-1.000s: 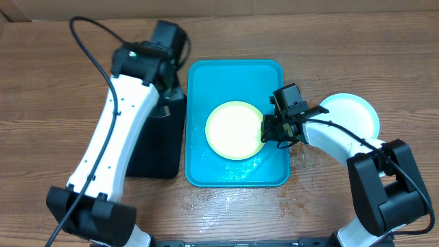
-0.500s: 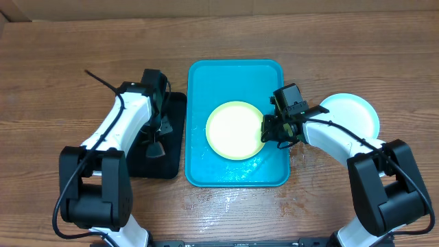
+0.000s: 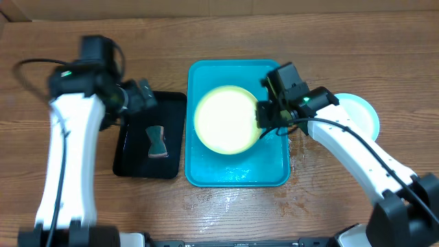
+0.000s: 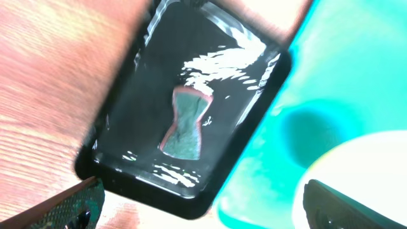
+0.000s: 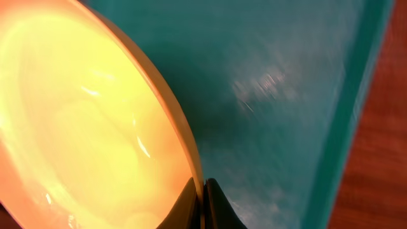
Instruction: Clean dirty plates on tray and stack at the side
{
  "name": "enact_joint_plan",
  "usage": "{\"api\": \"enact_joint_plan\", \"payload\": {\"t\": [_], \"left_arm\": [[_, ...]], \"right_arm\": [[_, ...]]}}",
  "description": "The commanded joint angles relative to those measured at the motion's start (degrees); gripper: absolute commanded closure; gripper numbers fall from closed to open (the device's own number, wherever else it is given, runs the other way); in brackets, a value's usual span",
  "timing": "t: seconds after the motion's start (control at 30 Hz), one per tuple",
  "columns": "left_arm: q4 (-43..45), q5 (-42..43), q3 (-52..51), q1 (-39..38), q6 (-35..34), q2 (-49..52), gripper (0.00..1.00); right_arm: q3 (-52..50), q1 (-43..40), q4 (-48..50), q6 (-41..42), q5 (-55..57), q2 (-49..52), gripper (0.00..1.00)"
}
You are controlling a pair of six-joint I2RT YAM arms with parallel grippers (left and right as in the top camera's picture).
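Left of the tray (image 3: pixel 274 159), we've got the left gripper (image 3: pixel 143 96) spread wide and empty above the black tray (image 3: pixel 175 149) and its sponge (image 3: pixel 157 141). Over the tray, the right gripper (image 3: pixel 264 118) pinches the yellow-green plate (image 3: pixel 223 120) by its right rim. A white plate (image 3: pixel 363 113) sits right of the tray.

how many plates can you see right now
2. A yellow-green plate is gripped by the right gripper over the turquoise tray; a white-bluish plate lies on the table right of the tray. Another could be hidden beneath it.
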Motion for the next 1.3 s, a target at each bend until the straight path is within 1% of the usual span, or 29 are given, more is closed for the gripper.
{"api": "enact_joint_plan", "payload": {"t": [0.0, 0.07, 0.17, 0.3, 0.37, 0.43, 0.57, 0.7, 0.77, 0.93, 1.1, 1.27], "left_arm": [[-2.45, 2.49, 7.78, 2.10, 1.33, -8.44, 0.00], [-3.52, 2.51, 10.58, 2.32, 1.36, -11.98, 0.00], [-3.91, 2.56, 12.83, 2.27, 1.36, -17.49, 0.00], [-3.91, 2.54, 13.05, 2.27, 1.36, -24.06, 0.00], [-3.91, 2.54, 13.05, 2.27, 1.36, -26.71, 0.00], [-3.91, 2.51, 13.05, 2.27, 1.36, -29.03, 0.00], [-3.93, 2.32, 13.05, 2.27, 1.36, -31.89, 0.00], [-3.93, 2.32, 13.05, 2.27, 1.33, -32.52, 0.00], [-3.96, 2.32, 13.03, 2.27, 1.33, -32.35, 0.00], [-3.93, 2.32, 13.03, 2.27, 1.33, -32.20, 0.00], [-3.93, 2.32, 13.03, 2.27, 1.33, -32.20, 0.00], [-3.96, 2.32, 13.03, 2.27, 1.33, -32.20, 0.00]], "right_arm": [[5.42, 5.55, 2.69, -4.57, 0.31, -2.25, 0.96], [5.70, 9.18, 7.23, -4.55, 2.05, -2.25, 0.96], [5.68, 15.41, 14.34, -4.55, 9.75, -1.31, 0.96], [5.64, 23.32, 22.93, -4.57, 25.77, 2.25, 0.96], [5.64, 25.86, 26.29, -4.57, 33.40, 4.42, 0.96], [5.64, 27.80, 28.79, -4.57, 38.62, 5.70, 0.96], [5.66, 31.43, 31.93, -5.42, 45.18, 5.68, 0.96], [5.66, 35.43, 34.84, -10.82, 52.63, 5.68, 0.96], [5.66, 38.07, 36.50, -14.16, 58.55, 5.68, 0.96], [5.66, 42.36, 39.43, -19.50, 67.41, 5.68, 0.96], [5.66, 45.38, 41.13, -23.56, 72.89, 5.70, 0.96], [5.66, 46.86, 41.13, -24.46, 75.34, 5.68, 0.96]]}}
